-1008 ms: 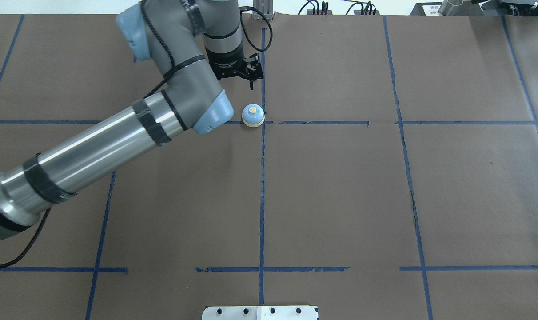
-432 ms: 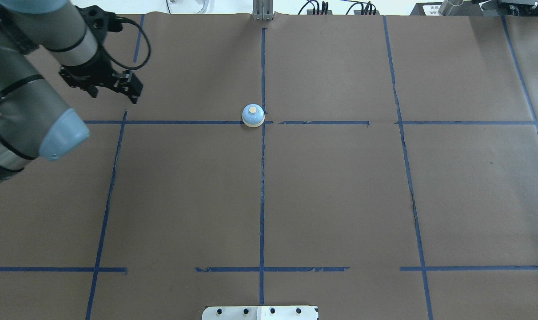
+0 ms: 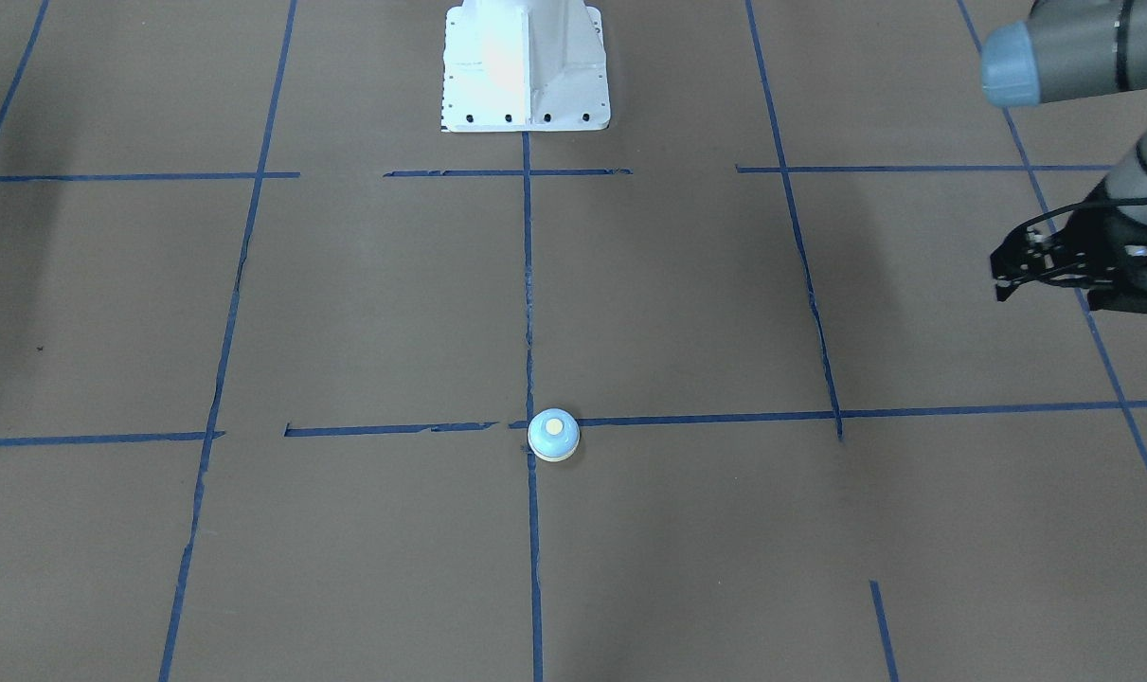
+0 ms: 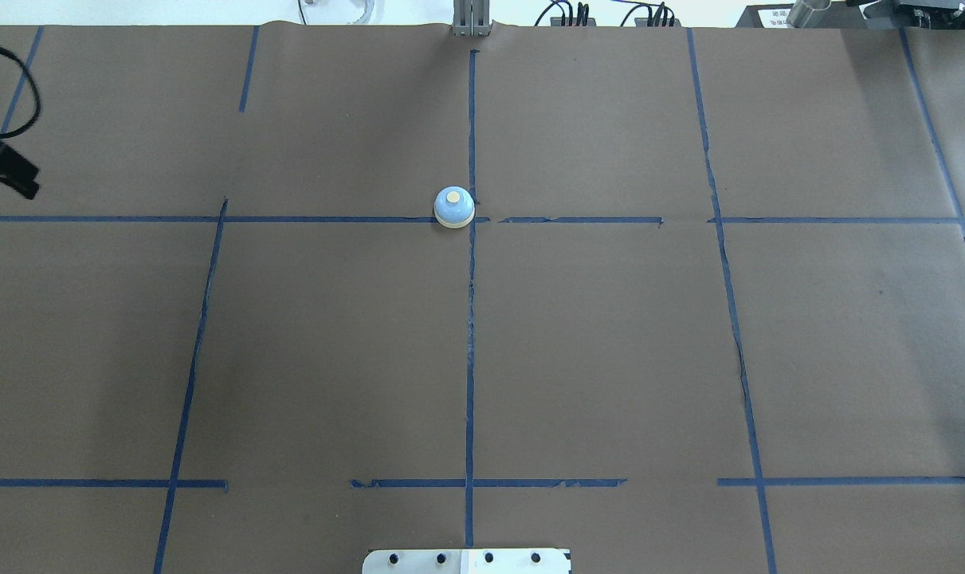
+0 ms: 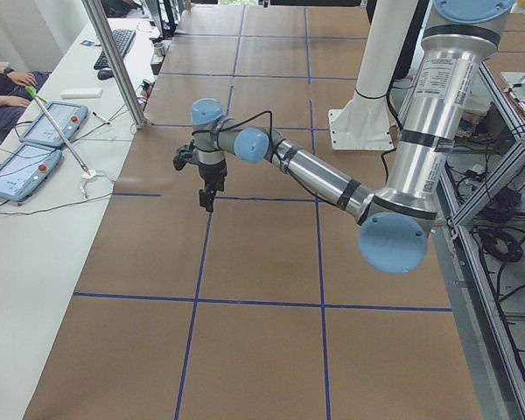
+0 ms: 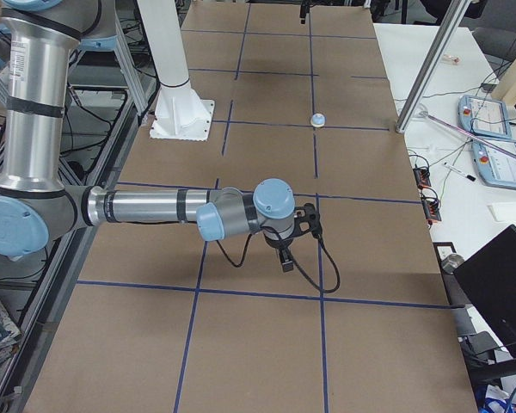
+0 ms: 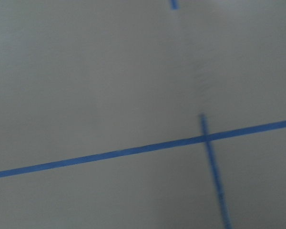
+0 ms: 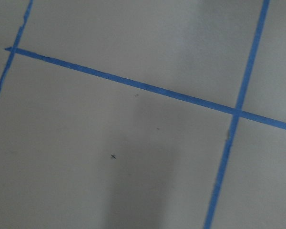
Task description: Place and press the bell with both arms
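The light-blue bell (image 4: 453, 209) with its cream button stands alone at the middle tape cross, also in the front view (image 3: 553, 436) and small and far in the exterior right view (image 6: 319, 120). My left gripper (image 3: 997, 277) hangs far off to the bell's side, above the table; its fingertips look apart and hold nothing. Only its tip shows at the overhead view's left edge (image 4: 8, 169); it also shows in the exterior left view (image 5: 207, 201). My right gripper (image 6: 285, 261) shows only in the exterior right view, far from the bell; I cannot tell whether it is open.
Brown paper with a blue tape grid (image 4: 470, 351) covers the table. The white pedestal (image 3: 526, 66) stands at the robot's side. A side table with tablets (image 5: 44, 122) and a metal post (image 5: 114, 61) lie beyond the far edge.
The left arm has swung away from just behind the bell to the overhead view's left edge. The bell has not moved.
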Motion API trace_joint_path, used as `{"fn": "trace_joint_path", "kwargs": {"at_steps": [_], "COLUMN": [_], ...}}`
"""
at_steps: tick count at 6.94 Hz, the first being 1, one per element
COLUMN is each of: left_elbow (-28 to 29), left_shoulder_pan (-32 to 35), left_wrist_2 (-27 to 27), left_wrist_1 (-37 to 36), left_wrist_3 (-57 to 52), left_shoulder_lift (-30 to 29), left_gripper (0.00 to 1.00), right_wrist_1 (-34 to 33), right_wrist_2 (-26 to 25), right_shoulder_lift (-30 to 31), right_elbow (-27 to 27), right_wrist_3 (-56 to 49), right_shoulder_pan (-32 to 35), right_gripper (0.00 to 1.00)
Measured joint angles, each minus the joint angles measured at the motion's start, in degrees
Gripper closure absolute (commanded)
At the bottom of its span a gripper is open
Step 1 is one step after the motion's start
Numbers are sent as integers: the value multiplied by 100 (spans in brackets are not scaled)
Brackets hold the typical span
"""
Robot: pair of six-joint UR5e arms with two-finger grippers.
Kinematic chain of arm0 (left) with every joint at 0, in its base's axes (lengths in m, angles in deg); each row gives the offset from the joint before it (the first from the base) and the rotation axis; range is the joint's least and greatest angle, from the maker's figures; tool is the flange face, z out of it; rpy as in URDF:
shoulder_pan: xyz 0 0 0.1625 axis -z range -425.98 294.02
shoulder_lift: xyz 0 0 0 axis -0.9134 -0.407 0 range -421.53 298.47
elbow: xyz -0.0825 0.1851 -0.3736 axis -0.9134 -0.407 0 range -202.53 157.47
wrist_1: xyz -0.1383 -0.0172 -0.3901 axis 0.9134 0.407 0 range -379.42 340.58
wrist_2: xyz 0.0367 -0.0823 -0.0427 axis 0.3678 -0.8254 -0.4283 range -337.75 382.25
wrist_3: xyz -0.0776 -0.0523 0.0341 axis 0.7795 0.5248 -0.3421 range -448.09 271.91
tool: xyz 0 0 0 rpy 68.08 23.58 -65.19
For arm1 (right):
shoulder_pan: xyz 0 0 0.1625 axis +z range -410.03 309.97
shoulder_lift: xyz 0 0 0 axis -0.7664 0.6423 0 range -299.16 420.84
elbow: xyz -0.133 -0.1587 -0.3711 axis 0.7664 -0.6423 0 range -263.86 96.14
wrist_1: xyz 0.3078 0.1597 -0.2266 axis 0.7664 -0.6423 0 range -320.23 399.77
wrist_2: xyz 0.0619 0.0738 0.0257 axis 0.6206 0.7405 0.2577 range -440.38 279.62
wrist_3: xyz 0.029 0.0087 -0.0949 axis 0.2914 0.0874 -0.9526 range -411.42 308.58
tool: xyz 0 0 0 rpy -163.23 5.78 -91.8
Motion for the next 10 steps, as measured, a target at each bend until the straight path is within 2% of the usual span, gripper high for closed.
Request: {"fn": "trace_joint_path", "kwargs": {"at_steps": [2, 3, 5, 7, 8, 9, 10], "left_elbow": [222, 307, 357, 372, 367, 358, 348], "left_shoulder_pan": [1107, 1503, 1778, 1808, 1810, 1812, 1813], "left_wrist_2": [-493, -761, -925, -943, -946, -947, -945], "left_wrist_1": [112, 140, 155, 157, 157, 157, 160], "left_wrist_3": [-1366, -1695, -1843, -1828, -1811, -1743, -1646], "left_shoulder_lift": [793, 1116, 1453, 1532, 1537, 1542, 1554], "left_gripper": [0, 0, 0, 0, 0, 0, 0], "right_wrist_1": [-3, -12, -45, -468, -870, -1213, -1400], "right_wrist_2": [12, -140, -833, -1289, -1564, -1936, -2244], "right_shoulder_lift": [-675, -972, -1620, -2933, -3654, -4376, -5154], "right_elbow": [87, 239, 572, 174, -200, -695, -1420], "right_wrist_3": [1210, 1766, 3205, 4374, 4556, 4745, 5003], "right_shoulder_pan": [-650, -1096, -2290, -3131, -3453, -3766, -4020], "right_gripper": [0, 0, 2, 2, 6, 18, 39]}}
